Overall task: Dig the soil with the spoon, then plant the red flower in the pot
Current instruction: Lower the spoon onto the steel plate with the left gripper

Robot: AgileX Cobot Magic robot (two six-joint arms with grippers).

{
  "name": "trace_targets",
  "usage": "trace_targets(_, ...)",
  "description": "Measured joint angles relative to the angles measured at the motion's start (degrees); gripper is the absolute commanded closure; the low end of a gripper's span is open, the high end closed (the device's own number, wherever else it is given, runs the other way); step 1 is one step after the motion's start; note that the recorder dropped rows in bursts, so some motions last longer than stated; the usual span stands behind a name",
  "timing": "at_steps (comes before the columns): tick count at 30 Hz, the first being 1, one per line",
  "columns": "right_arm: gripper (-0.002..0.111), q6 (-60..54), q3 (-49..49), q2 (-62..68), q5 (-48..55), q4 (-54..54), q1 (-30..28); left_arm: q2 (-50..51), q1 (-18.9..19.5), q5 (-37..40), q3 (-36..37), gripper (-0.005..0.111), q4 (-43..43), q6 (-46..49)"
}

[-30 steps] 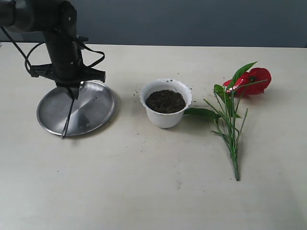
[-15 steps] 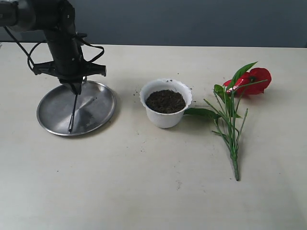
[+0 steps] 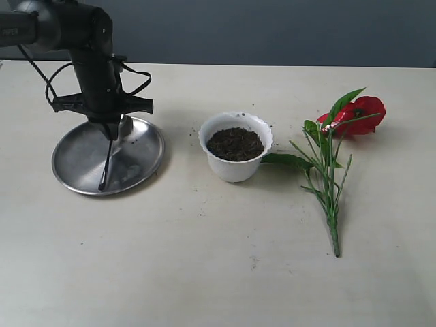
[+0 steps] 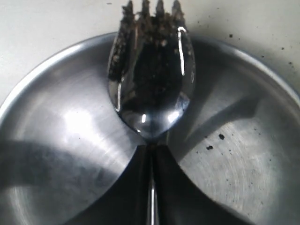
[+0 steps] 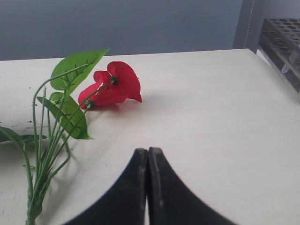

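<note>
My left gripper (image 3: 110,131) hangs over a round steel plate (image 3: 75,153) at the left, shut on the thin handle of the spoon (image 3: 106,163). The spoon slants down, its tip at the plate's front part. In the left wrist view the spoon's notched bowl (image 4: 152,79) carries dark crumbs above the plate (image 4: 70,126), and the left gripper (image 4: 151,147) pinches the handle. The white pot (image 3: 235,172) stands mid-table, filled with soil (image 3: 235,143). The red flower (image 3: 361,112) lies flat to its right. My right gripper (image 5: 148,151) is shut and empty, near the red flower (image 5: 115,86).
Dark crumbs are scattered on the table (image 3: 204,259) around the pot and on the plate (image 4: 220,137). The flower's green stalks (image 3: 328,191) stretch toward the table's front. A dark rack (image 5: 281,42) stands at the table's edge in the right wrist view.
The left gripper has shifted slightly right and back with the spoon. The spoon's tip has come in from the plate's front rim onto the plate. The right gripper has not moved.
</note>
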Motion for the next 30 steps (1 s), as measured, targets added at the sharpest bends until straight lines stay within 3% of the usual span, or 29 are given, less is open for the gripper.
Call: trace_targets(30, 0.109, 0.00, 0.00, 0.00, 0.00, 0.00, 0.00, 1.24, 0.00, 2.77, -0.50, 0.106, 0.00, 0.22)
